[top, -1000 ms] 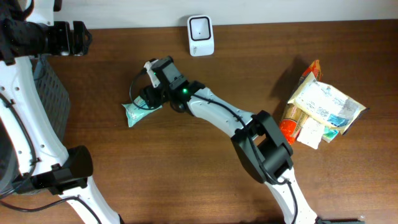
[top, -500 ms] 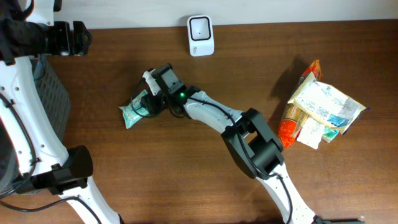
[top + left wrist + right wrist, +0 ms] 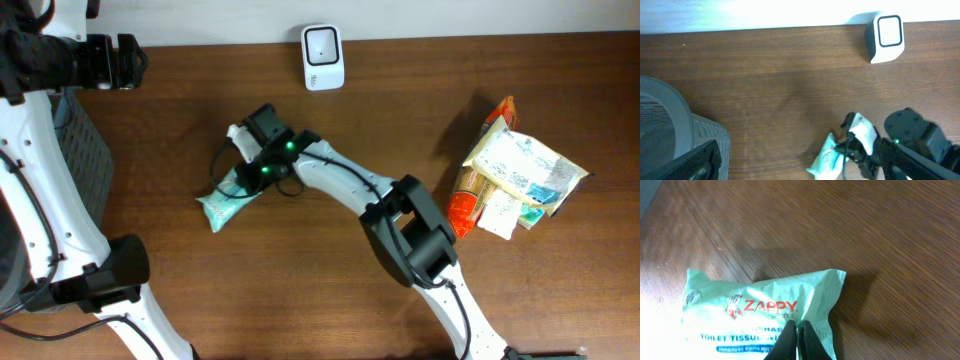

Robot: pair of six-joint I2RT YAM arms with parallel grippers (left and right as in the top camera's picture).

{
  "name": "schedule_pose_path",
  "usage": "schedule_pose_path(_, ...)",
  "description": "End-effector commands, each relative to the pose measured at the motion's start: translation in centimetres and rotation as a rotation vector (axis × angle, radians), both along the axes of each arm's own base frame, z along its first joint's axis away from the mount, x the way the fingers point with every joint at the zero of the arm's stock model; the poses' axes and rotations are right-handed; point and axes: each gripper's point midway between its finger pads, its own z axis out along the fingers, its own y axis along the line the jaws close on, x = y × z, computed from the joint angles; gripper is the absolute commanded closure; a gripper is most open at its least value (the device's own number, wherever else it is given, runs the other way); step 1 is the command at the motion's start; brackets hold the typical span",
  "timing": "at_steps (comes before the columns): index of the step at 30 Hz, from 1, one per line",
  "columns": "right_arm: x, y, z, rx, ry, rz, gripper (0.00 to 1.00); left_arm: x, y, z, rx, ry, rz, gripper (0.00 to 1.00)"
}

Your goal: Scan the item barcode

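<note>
The item is a mint-green Zappy toilet tissue pack [image 3: 225,203] lying left of the table's middle. My right gripper [image 3: 250,177] reaches across to it. In the right wrist view the fingers [image 3: 796,332] are shut on a pinched fold of the pack's [image 3: 740,305] wrapper. No barcode shows on the face I see. The white scanner [image 3: 323,57] stands at the back edge, also in the left wrist view [image 3: 885,37]. My left gripper [image 3: 800,167] hangs open at the far left, apart from the pack [image 3: 832,157], with nothing between its fingers [image 3: 695,160].
A pile of other packaged items [image 3: 515,170] lies at the right side of the table. A grey mesh basket [image 3: 85,160] sits beyond the left edge, also seen under the left wrist [image 3: 670,125]. The table is dark wood.
My right gripper's fingers have shut on the tissue pack's wrapper. The pack has shifted slightly toward the front and turned. The left arm has not moved.
</note>
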Motion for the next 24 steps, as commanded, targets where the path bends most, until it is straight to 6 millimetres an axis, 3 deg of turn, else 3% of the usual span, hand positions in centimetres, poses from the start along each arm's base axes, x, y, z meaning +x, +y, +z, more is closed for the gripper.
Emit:
schedule_pose_path(1,2.1,-4.3,1.8,-0.070,0.004,-0.056,0.96,-0.2,0.0,0.5,0.001,-0.015,-0.005,0.01)
schedule_pose_path(3,2.8,-6.3,5.7,-0.089,-0.047,-0.056,0.96,-0.2,0.0,0.5,0.001,-0.015,-0.006,0.01)
schedule_pose_path(5,3.2,-8.8,8.0,-0.177,-0.099,-0.110,0.96,-0.2,0.0,0.5,0.001,-0.015,-0.006,0.01)
schedule_pose_path(7,2.5,-10.6,8.2,-0.267,-0.099,-0.135,0.96,-0.2,0.0,0.5,0.001,-0.015,-0.005,0.01)
schedule_pose_path(10,1.0,-11.2,7.1,-0.320,-0.047,-0.118,0.96,-0.2,0.0,0.5,0.001,-0.015,-0.006,0.01)
schedule_pose_path(11,0.3,-10.6,6.6,-0.327,-0.052,-0.077,0.91,-0.2,0.0,0.5,0.001,-0.015,-0.005,0.01)
schedule_pose_path(12,-0.2,-9.6,6.4,-0.326,-0.075,-0.027,0.59,-0.2,0.0,0.5,0.001,-0.015,-0.005,0.01)
schedule_pose_path(15,-1.8,-6.1,5.8,-0.303,-0.118,0.047,0.30,-0.2,0.0,0.5,0.001,-0.015,-0.005,0.01)
schedule_pose_path(17,-2.5,-2.9,5.5,-0.298,-0.194,0.051,0.25,-0.2,0.0,0.5,0.001,-0.015,-0.006,0.01)
schedule_pose_path(19,-1.9,-1.0,5.4,-0.365,-0.336,-0.035,0.25,-0.2,0.0,0.5,0.001,-0.015,-0.005,0.01)
schedule_pose_path(21,-1.1,0.1,5.4,-0.414,-0.459,-0.139,0.25,-0.2,0.0,0.5,0.001,-0.015,-0.006,0.01)
schedule_pose_path(24,-0.9,0.7,3.7,-0.475,-0.535,-0.238,0.30,-0.2,0.0,0.5,0.001,-0.015,-0.005,0.01)
